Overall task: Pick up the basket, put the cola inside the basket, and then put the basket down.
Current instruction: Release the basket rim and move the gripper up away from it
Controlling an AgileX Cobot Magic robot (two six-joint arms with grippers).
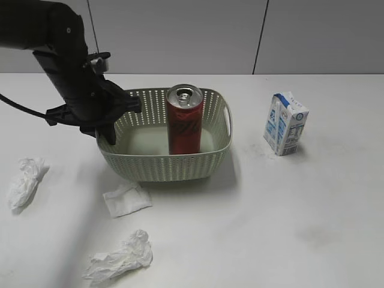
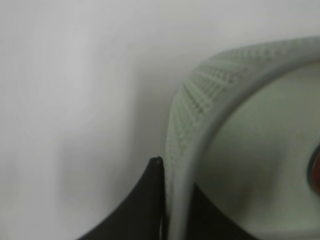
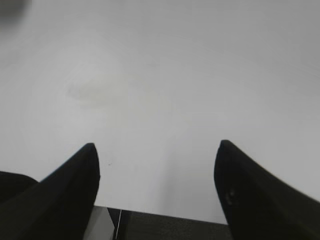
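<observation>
The pale sage-green basket (image 1: 165,159) is held just above the white table. The red cola can (image 1: 184,120) stands upright inside it, silver top up. My left gripper (image 1: 107,133) is shut on the basket's left rim, one finger outside the wall and one inside. In the left wrist view the basket rim (image 2: 200,125) runs between the two black fingers of the left gripper (image 2: 175,200), and a sliver of the red cola (image 2: 316,172) shows at the right edge. My right gripper (image 3: 156,150) is open and empty over bare table; it does not show in the exterior view.
A white-and-blue carton (image 1: 285,123) stands right of the basket. Crumpled white tissues lie at the left (image 1: 25,182), in front of the basket (image 1: 126,199) and at the front (image 1: 120,257). A grey wall runs behind the table.
</observation>
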